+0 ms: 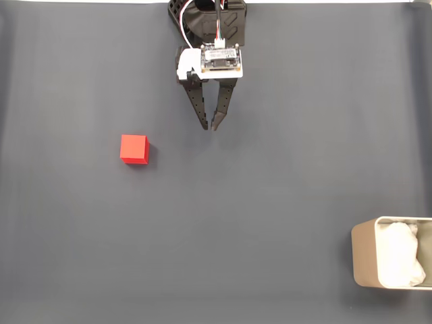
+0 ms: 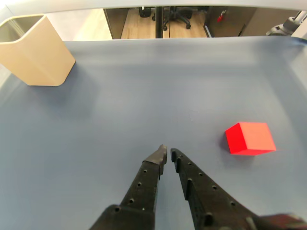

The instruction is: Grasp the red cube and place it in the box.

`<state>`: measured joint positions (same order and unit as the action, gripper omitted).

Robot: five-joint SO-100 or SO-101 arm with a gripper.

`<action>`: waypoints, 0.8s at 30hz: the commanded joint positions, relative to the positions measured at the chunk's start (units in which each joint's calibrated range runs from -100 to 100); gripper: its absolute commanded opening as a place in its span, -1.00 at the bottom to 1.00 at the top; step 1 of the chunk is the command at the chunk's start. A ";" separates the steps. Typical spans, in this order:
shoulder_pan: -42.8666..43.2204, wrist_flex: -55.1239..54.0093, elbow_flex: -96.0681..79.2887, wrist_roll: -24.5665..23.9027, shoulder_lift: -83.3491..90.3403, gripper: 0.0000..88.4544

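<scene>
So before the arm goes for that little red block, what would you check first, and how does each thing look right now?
1. Red cube in plain sight, nothing on or against it: ok.
2. Gripper empty: ok.
3. Jaws wide enough to take the cube: not ok, the tips nearly meet in the wrist view.
4. Gripper over the cube: not ok; in the fixed view the cube lies to its left and lower.
5. Box open on top: ok, white padding inside.
6. Mat bare between cube and box: ok.
</scene>
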<state>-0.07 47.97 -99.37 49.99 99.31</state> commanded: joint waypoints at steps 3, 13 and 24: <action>-0.14 -2.48 6.48 -1.03 -4.07 -1.00; -0.49 3.75 26.56 -1.22 -16.90 -1.00; -2.41 10.72 42.25 -1.76 -24.70 -0.99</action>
<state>-0.74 56.72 -63.56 48.52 76.47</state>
